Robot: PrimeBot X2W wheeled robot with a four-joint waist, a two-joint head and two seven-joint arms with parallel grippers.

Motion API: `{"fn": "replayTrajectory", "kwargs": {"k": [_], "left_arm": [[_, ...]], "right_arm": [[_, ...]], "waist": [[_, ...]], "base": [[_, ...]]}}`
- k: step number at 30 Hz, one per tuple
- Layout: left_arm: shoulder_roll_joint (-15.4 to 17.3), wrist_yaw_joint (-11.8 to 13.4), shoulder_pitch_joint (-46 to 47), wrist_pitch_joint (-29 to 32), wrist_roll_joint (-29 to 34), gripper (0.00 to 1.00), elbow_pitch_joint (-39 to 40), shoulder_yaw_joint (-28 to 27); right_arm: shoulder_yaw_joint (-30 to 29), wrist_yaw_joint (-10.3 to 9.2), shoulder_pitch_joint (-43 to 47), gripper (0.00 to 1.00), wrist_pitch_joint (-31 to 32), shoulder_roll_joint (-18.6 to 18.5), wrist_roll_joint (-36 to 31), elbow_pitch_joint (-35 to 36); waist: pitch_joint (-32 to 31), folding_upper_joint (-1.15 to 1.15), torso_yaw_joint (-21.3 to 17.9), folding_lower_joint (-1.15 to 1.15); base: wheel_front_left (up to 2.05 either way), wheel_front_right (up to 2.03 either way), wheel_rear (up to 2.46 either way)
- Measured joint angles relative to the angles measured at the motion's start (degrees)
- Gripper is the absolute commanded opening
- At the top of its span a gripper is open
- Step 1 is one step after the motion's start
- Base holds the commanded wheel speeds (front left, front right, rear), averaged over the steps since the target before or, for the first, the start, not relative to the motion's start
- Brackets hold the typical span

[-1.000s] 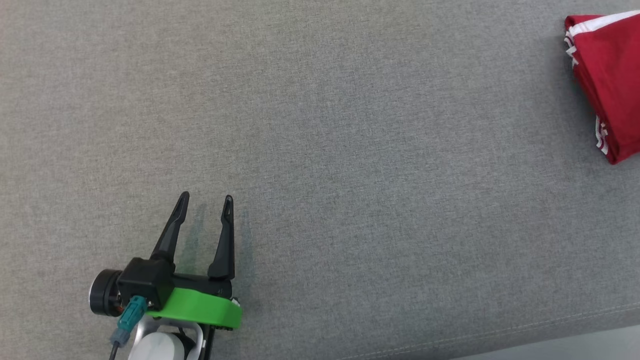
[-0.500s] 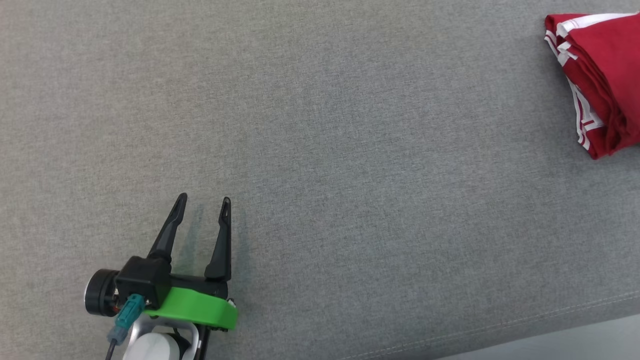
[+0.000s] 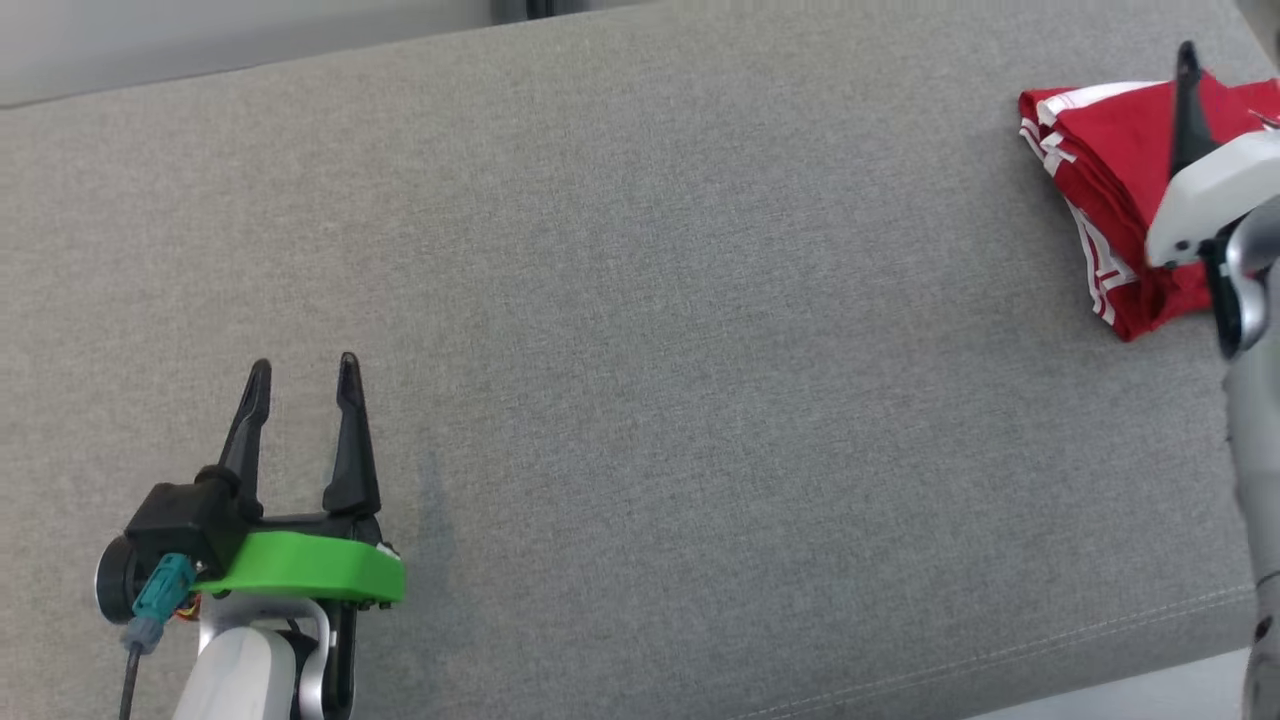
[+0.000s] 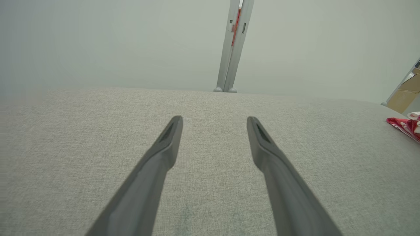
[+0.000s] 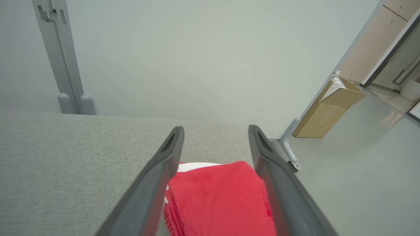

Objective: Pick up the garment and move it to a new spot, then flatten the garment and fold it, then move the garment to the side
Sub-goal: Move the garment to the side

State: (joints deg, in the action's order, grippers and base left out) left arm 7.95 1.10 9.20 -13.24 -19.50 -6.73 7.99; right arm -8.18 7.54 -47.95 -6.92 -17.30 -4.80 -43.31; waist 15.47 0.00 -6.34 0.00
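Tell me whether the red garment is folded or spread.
Folded: the red garment lies as a compact bundle, its stacked layer edges with white stripes showing along one side.

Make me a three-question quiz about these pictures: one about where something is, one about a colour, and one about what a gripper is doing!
1. Where on the grey surface does the garment lie in the head view?
A. far right
B. middle
C. bottom left corner

2. What colours is the garment?
A. blue and yellow
B. red with white stripes
C. all green

3. How is the left gripper?
A. shut on the garment
B. open, holding nothing
C. shut tight, empty

Answers:
1 A: it sits by the head view's right edge.
2 B: red cloth with white bands shows along its folds.
3 B: its two fingers stand apart over bare grey surface.
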Motion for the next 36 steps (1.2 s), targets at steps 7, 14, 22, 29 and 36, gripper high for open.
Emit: {"fn": "replayTrajectory", "kwargs": {"k": [7, 14, 22, 29, 36], "left_arm": [[-1.3, 0.3, -0.7, -1.3, -2.4, 1.0, -5.2, -2.5], [-2.2, 0.3, -3.9, -1.7, -3.7, 1.0, -8.9, -4.9], [-2.8, 0.4, -6.9, -1.8, -2.2, 1.0, -10.0, -5.7], [-3.3, -0.3, -10.1, -1.8, 0.1, 1.0, -8.3, -5.1], [-3.8, -0.8, -11.9, -1.8, 2.0, 1.0, -5.9, -4.1]], "right_arm": [[3.8, -0.01, 6.3, 1.0, -3.7, 7.2, -0.1, 2.3], [7.0, -0.01, 14.8, 1.0, -5.9, 12.3, 0.1, 6.3], [8.1, -0.01, 25.4, 1.0, -7.4, 14.3, 1.6, 13.5], [11.1, -0.01, 36.2, 1.0, -7.8, 14.4, 7.8, 21.1], [11.6, -0.01, 42.0, 1.0, -8.1, 14.4, 11.8, 25.7]], "waist": [[-5.2, 0.0, 0.3, 0.0], [-10.3, 0.0, 1.5, 0.0], [-13.7, 0.0, 4.3, 0.0], [-15.5, 0.0, 6.2, -0.01], [-15.8, 0.0, 6.2, -0.01]], "base": [[0.0, 0.0, 0.0], [0.0, 0.0, 0.0], [0.0, 0.0, 0.0], [0.0, 0.0, 0.0], [0.0, 0.0, 0.0]]}}
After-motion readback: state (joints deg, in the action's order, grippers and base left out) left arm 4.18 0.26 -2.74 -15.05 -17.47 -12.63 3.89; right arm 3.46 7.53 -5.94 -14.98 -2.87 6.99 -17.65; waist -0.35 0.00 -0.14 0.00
